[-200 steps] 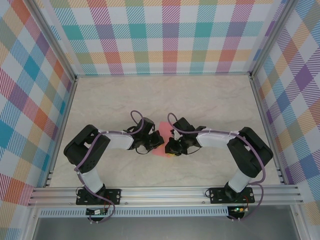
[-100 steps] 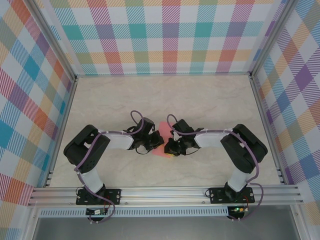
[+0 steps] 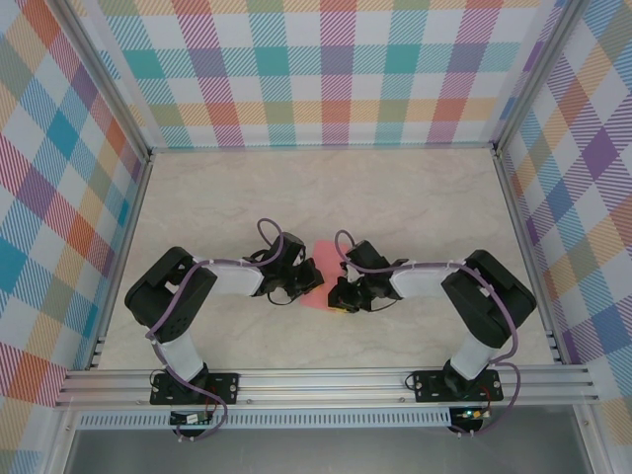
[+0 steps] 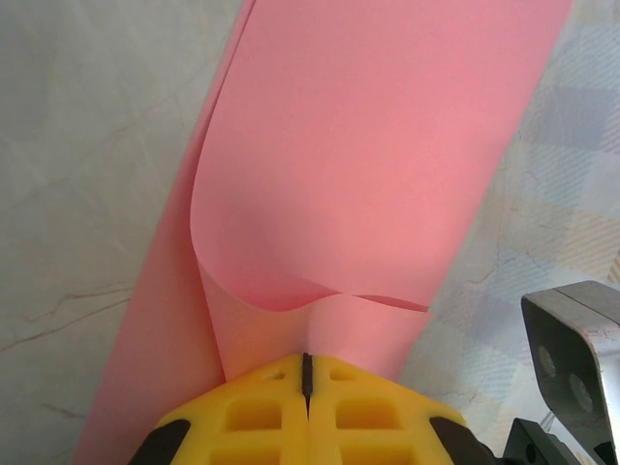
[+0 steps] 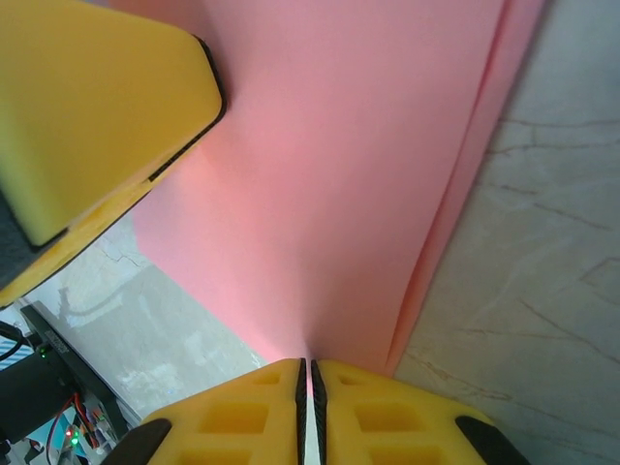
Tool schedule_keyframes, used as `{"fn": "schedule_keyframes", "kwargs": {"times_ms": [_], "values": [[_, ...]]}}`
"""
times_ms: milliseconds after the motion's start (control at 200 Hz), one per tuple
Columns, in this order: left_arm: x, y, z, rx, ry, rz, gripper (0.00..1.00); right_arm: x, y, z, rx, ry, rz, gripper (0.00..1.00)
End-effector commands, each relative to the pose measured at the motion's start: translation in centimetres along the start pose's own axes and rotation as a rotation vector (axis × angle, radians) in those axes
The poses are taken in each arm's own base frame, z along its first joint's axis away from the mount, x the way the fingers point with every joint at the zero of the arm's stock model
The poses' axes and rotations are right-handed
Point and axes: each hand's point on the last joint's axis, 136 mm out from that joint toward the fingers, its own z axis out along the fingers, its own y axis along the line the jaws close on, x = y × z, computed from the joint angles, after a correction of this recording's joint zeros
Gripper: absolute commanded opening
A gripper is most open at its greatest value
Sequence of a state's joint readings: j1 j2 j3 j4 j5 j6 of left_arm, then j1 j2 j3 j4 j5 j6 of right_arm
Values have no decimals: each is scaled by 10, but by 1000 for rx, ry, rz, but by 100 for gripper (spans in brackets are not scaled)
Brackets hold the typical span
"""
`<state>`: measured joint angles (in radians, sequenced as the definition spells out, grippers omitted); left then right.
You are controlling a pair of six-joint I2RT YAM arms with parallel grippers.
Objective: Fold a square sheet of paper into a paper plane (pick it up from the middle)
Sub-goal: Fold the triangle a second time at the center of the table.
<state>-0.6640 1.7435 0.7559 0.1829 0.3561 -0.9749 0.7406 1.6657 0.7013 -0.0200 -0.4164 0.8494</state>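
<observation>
The left gripper (image 4: 306,373) is clamped tight on the near edge of the square sheet of paper (image 4: 368,165), which curls away ahead of its jaws (two layers show). The right gripper (image 5: 307,376) is at the edge of the same sheet with slightly open jaws; the sheet's far edges run out of frame.

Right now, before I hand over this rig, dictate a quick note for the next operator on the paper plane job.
Left gripper: shut on the pink paper sheet, at its edge.
Right gripper: slightly open at the same sheet, opposite side.
Sheet: between both grippers over the table, doubled into two loose layers, one curling.
Done: sheet picked up, first fold started.
Left: press a sharp crease, form nose and wings; no dart shape yet.
</observation>
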Motion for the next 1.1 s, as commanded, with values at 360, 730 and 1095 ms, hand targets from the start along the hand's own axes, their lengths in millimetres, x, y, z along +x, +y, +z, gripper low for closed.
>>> {"fn": "schedule_keyframes", "kwargs": {"times_ms": [360, 730, 1095], "values": [[11, 39, -3, -132, 24, -33, 0, 31, -25, -10, 75, 61, 25, 15], [11, 35, -4, -120, 21, -32, 0, -15, 40, -26, -50, -73, -41, 17], [10, 32, -3, -110, 22, -27, 0, 1, -19, 12, 102, 25, 69, 12]]}}
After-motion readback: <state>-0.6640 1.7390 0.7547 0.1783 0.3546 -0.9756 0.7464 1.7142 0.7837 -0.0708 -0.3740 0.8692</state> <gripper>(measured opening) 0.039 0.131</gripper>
